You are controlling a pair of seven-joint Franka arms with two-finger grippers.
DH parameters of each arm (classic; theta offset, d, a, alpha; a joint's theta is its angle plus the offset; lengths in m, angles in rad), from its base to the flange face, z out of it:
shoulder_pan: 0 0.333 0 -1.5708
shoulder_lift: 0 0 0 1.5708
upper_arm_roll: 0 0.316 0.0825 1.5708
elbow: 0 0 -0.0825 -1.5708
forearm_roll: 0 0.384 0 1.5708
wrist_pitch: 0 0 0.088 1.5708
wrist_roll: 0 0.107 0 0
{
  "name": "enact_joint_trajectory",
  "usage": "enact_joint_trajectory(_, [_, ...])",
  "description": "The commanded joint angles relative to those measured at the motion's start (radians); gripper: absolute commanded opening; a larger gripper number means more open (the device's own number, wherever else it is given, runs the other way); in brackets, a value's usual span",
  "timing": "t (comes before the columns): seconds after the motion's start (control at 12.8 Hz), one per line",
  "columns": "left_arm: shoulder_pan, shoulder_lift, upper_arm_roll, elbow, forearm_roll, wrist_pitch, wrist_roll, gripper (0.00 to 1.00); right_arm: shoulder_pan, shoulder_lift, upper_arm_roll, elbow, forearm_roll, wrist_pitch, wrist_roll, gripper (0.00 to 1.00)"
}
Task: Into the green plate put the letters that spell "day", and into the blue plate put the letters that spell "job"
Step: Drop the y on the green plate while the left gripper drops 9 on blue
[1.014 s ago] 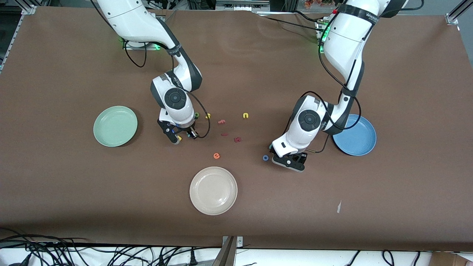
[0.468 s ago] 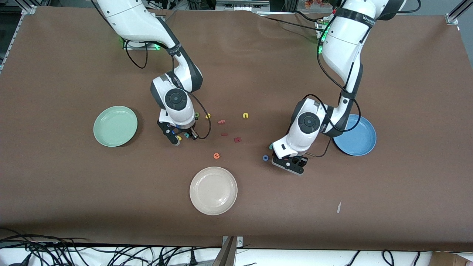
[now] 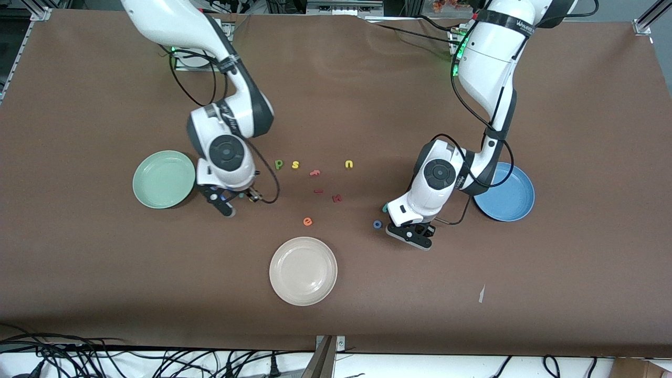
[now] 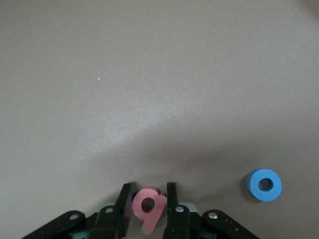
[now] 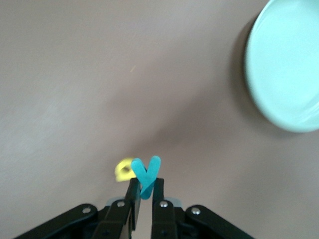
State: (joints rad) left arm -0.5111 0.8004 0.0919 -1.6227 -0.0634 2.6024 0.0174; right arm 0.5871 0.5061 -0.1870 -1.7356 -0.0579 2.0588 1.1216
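Observation:
My right gripper (image 5: pixel 146 185) is shut on the teal y (image 5: pixel 146 177), and the yellow a (image 5: pixel 123 170) lies on the table below. In the front view this gripper (image 3: pixel 239 198) hangs just beside the green plate (image 3: pixel 163 178). The dark green d (image 3: pixel 279 164) lies on the table. My left gripper (image 4: pixel 148 191) is down on the table with its fingers against both sides of the salmon-pink b (image 4: pixel 148 206). In the front view the gripper (image 3: pixel 415 231) hides the b. The blue o (image 3: pixel 377 224) lies beside it, the teal j (image 3: pixel 385 208) close by. The blue plate (image 3: pixel 512 197) holds nothing.
A yellow s (image 3: pixel 295 165), a yellow u (image 3: pixel 349 164), an orange e (image 3: pixel 307 221) and dark red letters (image 3: pixel 337 198) lie mid-table. A cream plate (image 3: pixel 303 270) sits nearer the front camera. A scrap of white paper (image 3: pixel 481 294) lies near the front edge.
My right arm has moved toward the green plate, carrying the teal y, uncovering the green d. My left gripper's fingers have come together on the pink b.

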Motion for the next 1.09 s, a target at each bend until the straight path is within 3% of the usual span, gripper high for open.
enact_joint_trajectory(0.0, [-0.012, 0.005, 0.016, 0.006, -0.016, 0.001, 0.024, 0.00, -0.003, -0.125, -0.072, -0.152, 0.004, 0.007, -0.199, 0.13])
enact_joint_trajectory(0.23, [0.005, -0.085, 0.029, -0.019, -0.010, -0.040, 0.021, 0.00, -0.003, -0.195, -0.202, -0.286, 0.004, 0.081, -0.472, 0.13])
enact_joint_trajectory(0.39, [0.052, -0.174, 0.028, -0.063, -0.010, -0.125, 0.026, 0.00, -0.003, -0.205, -0.253, -0.391, 0.010, 0.177, -0.565, 0.13])
enact_joint_trajectory(0.55, [0.098, -0.292, 0.026, -0.185, -0.010, -0.159, 0.054, 0.00, -0.003, -0.209, -0.298, -0.519, 0.013, 0.343, -0.626, 0.14])
enact_joint_trajectory(0.7, [0.172, -0.395, 0.022, -0.305, -0.009, -0.159, 0.146, 0.00, -0.027, -0.186, -0.301, -0.562, 0.013, 0.394, -0.643, 0.15])
enact_joint_trajectory(0.78, [0.204, -0.444, 0.020, -0.371, -0.009, -0.159, 0.211, 0.00, -0.027, -0.178, -0.301, -0.562, 0.013, 0.400, -0.645, 0.31])
enact_joint_trajectory(0.86, [0.236, -0.490, 0.022, -0.434, -0.009, -0.159, 0.249, 0.00, -0.029, -0.182, -0.301, -0.561, 0.013, 0.397, -0.646, 0.78])
enact_joint_trajectory(0.94, [0.259, -0.516, 0.022, -0.486, -0.009, -0.160, 0.277, 0.01, -0.027, -0.187, -0.301, -0.561, 0.016, 0.394, -0.646, 1.00])
enact_joint_trajectory(1.01, [0.291, -0.527, 0.022, -0.540, -0.009, -0.159, 0.306, 0.03, -0.027, -0.192, -0.296, -0.558, 0.020, 0.393, -0.645, 1.00])
